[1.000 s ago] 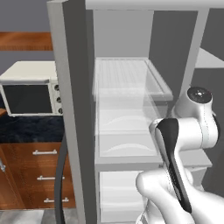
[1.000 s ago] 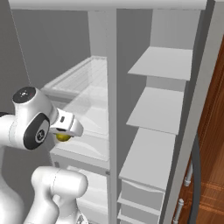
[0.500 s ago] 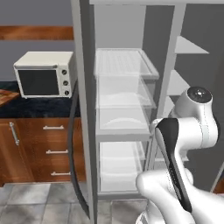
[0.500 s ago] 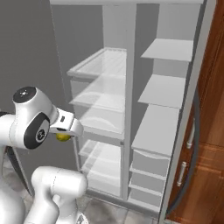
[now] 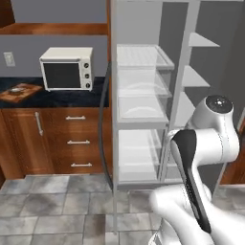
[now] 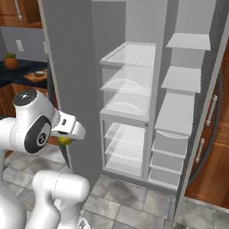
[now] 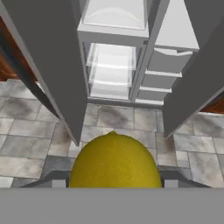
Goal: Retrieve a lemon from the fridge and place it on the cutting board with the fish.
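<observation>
Gripper (image 6: pixel 66 138), seen from the right base camera, pinches one small yellow-green lemon (image 6: pixel 65 140) under the white hand, beside the open grey door of the tall light-grey fridge (image 6: pixel 74 85). Against the pictures from a second ago the whole scene here has slid and shrunk, which I read as the base backing away from the fridge, not the shelves moving; the lemon has stayed in the grip throughout. So the retrieval looks done and the carry to the counter is under way. At the far left edge of the dark counter (image 6: pixel 18 74) lies one reddish-brown wooden cutting board (image 6: pixel 36 76), with one orange-brown potted plant (image 6: pixel 10 61) to the left of it.

From the left base camera, the fridge now stands further off with both doors open, its white shelves bare. One white toaster oven (image 5: pixel 66 68) sits on the counter, and one cutting board lies near the counter's left end with one slender grey fish (image 5: pixel 18 89) on it, well apart from the arm.

Looking along the hand, one lemon fills the lower middle between the jaws, held above grey floor tiles (image 7: pixel 26 148).
</observation>
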{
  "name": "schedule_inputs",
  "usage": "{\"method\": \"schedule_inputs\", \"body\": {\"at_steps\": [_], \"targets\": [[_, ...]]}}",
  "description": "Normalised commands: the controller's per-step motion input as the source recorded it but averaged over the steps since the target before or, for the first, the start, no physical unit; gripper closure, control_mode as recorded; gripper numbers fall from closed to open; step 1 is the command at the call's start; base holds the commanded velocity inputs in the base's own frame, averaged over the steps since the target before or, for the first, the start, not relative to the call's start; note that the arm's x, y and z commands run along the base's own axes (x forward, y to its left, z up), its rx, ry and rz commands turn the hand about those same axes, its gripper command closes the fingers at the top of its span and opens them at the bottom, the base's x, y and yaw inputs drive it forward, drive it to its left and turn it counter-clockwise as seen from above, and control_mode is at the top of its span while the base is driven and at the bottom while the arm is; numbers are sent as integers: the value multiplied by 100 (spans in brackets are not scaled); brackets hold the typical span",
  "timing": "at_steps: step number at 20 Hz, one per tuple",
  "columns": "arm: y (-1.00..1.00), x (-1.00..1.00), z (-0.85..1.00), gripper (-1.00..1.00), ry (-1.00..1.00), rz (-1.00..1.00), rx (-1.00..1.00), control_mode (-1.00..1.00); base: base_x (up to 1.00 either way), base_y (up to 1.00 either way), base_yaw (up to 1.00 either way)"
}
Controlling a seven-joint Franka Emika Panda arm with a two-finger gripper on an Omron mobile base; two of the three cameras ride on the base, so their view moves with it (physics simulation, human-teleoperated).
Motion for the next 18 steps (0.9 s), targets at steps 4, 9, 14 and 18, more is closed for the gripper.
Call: {"method": "schedule_inputs", "body": {"at_steps": [4, 9, 14, 18], "targets": [[0, 0, 0, 100, 0, 0, 0, 100, -38, 99, 0], [0, 0, 0, 100, 0, 0, 0, 100, -10, 100, 0], [0, 0, 0, 100, 0, 0, 0, 100, 3, 100, 4], [0, 0, 0, 100, 0, 0, 0, 100, 45, 100, 24]]}}
